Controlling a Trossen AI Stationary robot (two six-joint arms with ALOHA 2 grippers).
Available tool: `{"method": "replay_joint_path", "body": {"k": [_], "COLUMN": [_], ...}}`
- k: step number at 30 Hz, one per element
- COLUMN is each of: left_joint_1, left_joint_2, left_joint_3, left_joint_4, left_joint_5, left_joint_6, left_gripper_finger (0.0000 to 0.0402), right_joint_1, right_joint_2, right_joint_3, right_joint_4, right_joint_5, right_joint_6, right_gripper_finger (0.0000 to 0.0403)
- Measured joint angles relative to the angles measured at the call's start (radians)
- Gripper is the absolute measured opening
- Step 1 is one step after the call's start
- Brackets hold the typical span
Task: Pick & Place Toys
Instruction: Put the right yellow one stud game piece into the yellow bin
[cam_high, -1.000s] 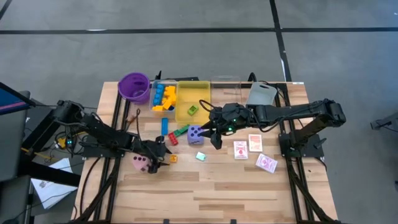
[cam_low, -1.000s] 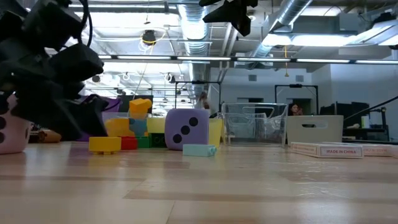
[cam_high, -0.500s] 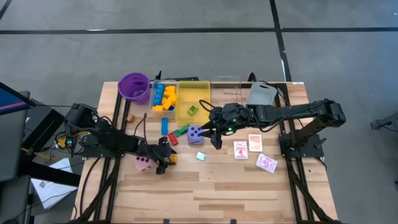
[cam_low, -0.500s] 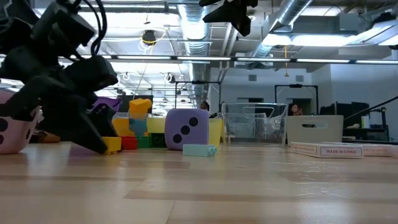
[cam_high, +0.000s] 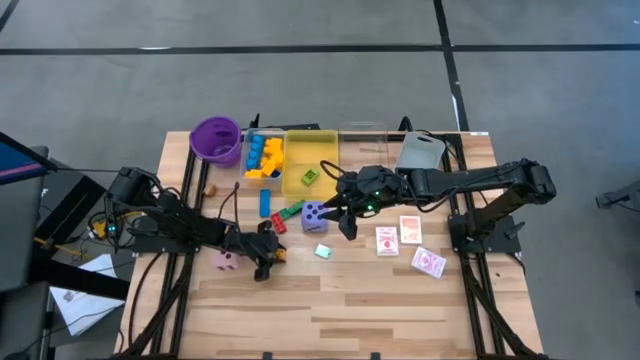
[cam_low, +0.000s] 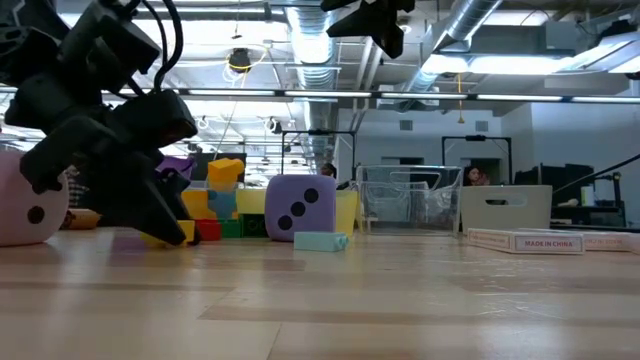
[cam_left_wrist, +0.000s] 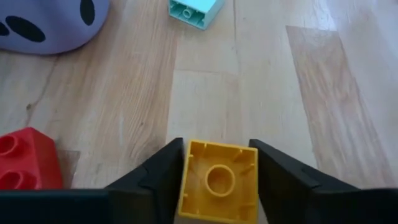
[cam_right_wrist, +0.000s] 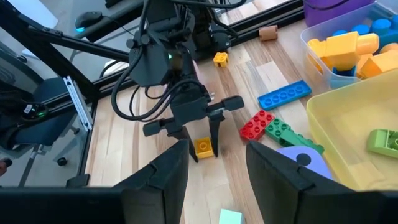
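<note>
The left gripper (cam_left_wrist: 216, 163) is down at the table top with its two dark fingers (cam_left_wrist: 163, 177) on either side of a small yellow block (cam_left_wrist: 217, 180), closing on it; the block appears to rest on the wood, though the view from table height is too crowded to be sure. In the overhead view this gripper (cam_high: 268, 255) sits just beside the pink die (cam_high: 226, 260), which stands on the table at the gripper's outer side. A red block (cam_left_wrist: 28, 158) lies near the yellow piece, and a pale turquoise block (cam_left_wrist: 195, 12) lies farther on, by the purple die (cam_high: 314, 214).

The right gripper (cam_high: 345, 222) hangs above the table next to the purple die, its fingers (cam_right_wrist: 165, 180) parted with nothing between them. Three red-patterned cards (cam_high: 387, 240) lie on the wood on the right arm's side (all flat). The yellow tray (cam_high: 300, 140) holds a green block (cam_high: 310, 177).
</note>
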Motion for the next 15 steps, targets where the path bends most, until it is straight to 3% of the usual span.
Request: {"method": "replay_joint_path", "body": {"k": [5, 10, 15], "left_joint_1": [0.014, 0.044, 0.091], "left_joint_2": [-0.027, -0.172, -0.35], "left_joint_3": [-0.004, -0.002, -0.002], "left_joint_4": [0.024, 0.056, 0.06], "left_joint_5": [0.031, 0.02, -0.114], "left_joint_6": [-0.073, -0.081, -0.08], "left_gripper_finger": [0.0121, 0.0134, 0.0144], "right_joint_1": [0.0, 0.0, 0.0], "right_joint_2": [0.0, 0.0, 0.0], "right_joint_3": [0.0, 0.0, 0.0], "right_joint_4": [-0.024, -0.029, -0.017], "right_joint_5": [0.0, 0.0, 0.0], "right_joint_6": [0.0, 0.0, 0.002], "right_gripper_finger": [0.0154, 0.0154, 0.0154]}}
